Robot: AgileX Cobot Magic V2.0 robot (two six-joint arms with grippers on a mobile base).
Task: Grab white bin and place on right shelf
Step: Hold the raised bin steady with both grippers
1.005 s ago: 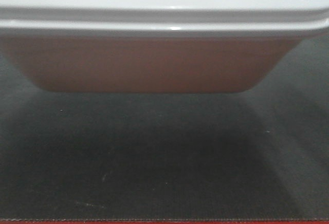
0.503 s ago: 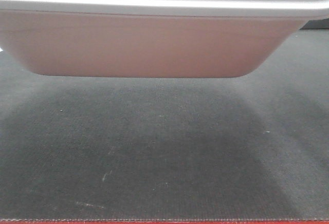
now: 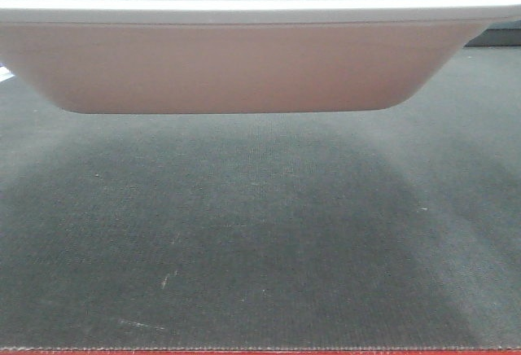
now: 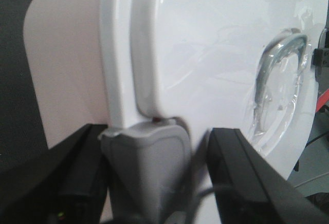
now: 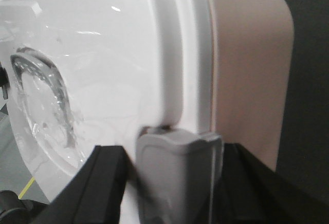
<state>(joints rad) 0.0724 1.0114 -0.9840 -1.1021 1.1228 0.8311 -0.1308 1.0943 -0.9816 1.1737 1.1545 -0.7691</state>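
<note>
The white bin (image 3: 236,66) fills the top of the front view, its pinkish wall cut off at both ends and its upper part out of frame above the pale rim. It looks raised off the dark mat (image 3: 260,241), with a broad shadow spread below it, though I cannot see the underside itself. From my wrists the bin stands on edge, and its glossy lid (image 4: 205,54) is so washed out by glare that little surface detail reads. My left gripper (image 4: 157,131) is clamped on the bin's rim, its black fingers (image 4: 77,172) straddling a grey latch (image 4: 146,157). A dark sliver beside the far finger makes contact there hard to judge. My right gripper (image 5: 167,149) is closed the same way over the bin's other latch (image 5: 177,172). A curved metallic shape (image 4: 280,54) shows in the lid; I cannot tell whether it is a reflection. A red strip (image 3: 260,352) edges the mat.
</note>
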